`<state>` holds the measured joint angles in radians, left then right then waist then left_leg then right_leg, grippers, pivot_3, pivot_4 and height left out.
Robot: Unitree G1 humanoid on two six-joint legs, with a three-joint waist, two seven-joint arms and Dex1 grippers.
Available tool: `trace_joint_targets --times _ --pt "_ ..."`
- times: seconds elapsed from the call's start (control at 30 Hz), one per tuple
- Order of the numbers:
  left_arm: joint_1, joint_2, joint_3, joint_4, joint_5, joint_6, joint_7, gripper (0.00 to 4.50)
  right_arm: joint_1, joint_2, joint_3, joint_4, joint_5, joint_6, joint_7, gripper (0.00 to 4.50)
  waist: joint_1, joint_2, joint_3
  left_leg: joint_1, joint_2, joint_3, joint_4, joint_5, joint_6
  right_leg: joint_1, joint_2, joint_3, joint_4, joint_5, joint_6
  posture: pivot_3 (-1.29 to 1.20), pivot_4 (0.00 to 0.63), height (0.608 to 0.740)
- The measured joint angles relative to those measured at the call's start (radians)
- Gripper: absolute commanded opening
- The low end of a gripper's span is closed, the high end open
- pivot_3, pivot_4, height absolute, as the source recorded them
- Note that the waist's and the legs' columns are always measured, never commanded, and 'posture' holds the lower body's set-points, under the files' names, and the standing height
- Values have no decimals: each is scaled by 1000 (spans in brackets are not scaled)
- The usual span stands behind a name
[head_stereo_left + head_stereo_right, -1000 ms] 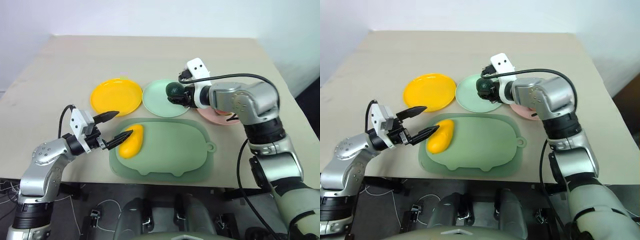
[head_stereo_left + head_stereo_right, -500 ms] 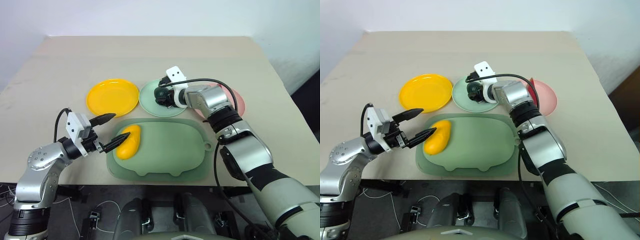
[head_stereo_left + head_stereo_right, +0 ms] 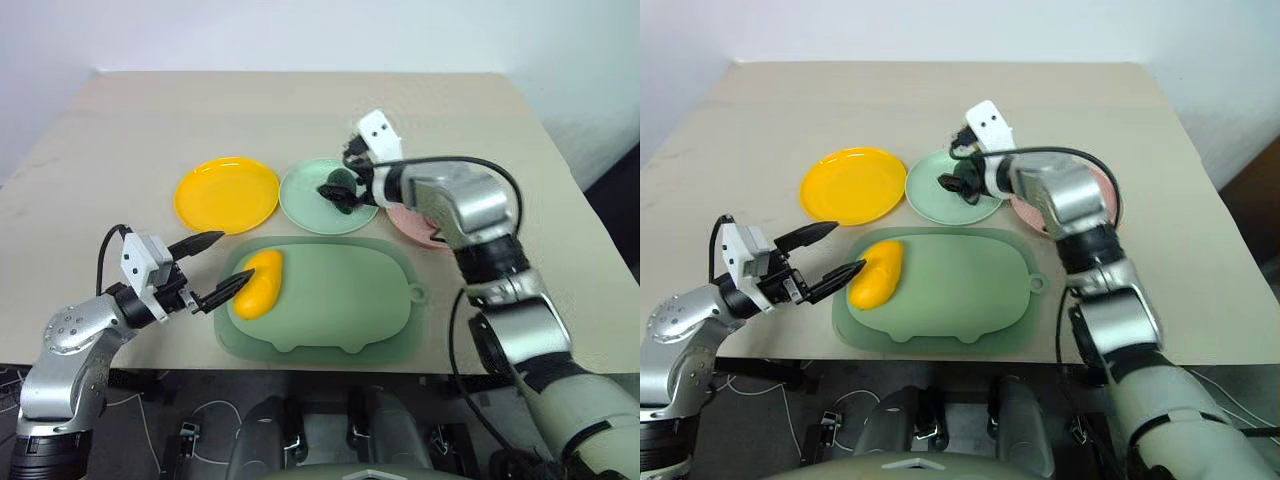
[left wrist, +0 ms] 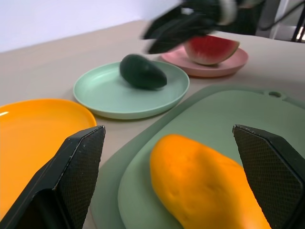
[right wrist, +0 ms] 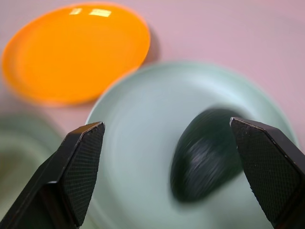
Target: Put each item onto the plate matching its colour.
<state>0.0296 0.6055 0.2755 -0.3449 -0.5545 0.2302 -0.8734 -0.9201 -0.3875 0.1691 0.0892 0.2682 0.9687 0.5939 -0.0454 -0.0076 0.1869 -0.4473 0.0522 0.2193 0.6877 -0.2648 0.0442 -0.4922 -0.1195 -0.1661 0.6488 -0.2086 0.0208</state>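
Avocado [image 4: 142, 71] is down on the mint green plate [image 3: 308, 205], lying on its side toward the right part of the dish. Right gripper [image 3: 337, 190] hangs just over it with fingers spread wide, nothing pinched; in the right wrist view the avocado sits between the two finger pads [image 5: 76, 164] but apart from both.

Watermelon slice [image 4: 210, 48] is on the pink plate [image 4: 181, 56], red face up, rind along the rim side. That plate sits right of the mint one, mostly hidden behind the right arm in the head views.

Mango [image 3: 257, 283] lies on the left end of the big pale green mat [image 3: 350, 300], long axis running near-to-far, tilted a bit. Yellow plate [image 3: 226, 193] is bare, far-left of the mango, just beside the mint plate, not touching the mat as far as I can tell.

Left gripper [image 3: 218, 267] is low and level at the mat's left edge, fingers splayed wide apart. The near finger's tip is right at the mango's left side; can't tell if it touches. The far finger points toward the yellow plate, clear of it. Nothing gripped.

All three plates line up in a row across the beige table [image 3: 150, 120], beyond the mat.
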Motion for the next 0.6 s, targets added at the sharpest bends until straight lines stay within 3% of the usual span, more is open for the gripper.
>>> trace_joint_targets --times 0.3,0.6 --pt "89 -1 31 -106 -26 34 74 4500 256 -81 -179 -436 191 27 76 4477 4 0 0 2 0 0 -1 0 0 2 0 0 -2 0 0 0 150 696" --pt "104 -6 52 -154 -45 90 171 4500 506 -67 -275 -509 310 -148 157 4477 10 -1 0 3 0 -1 -1 0 0 5 1 -1 -4 0 0 0 150 696"
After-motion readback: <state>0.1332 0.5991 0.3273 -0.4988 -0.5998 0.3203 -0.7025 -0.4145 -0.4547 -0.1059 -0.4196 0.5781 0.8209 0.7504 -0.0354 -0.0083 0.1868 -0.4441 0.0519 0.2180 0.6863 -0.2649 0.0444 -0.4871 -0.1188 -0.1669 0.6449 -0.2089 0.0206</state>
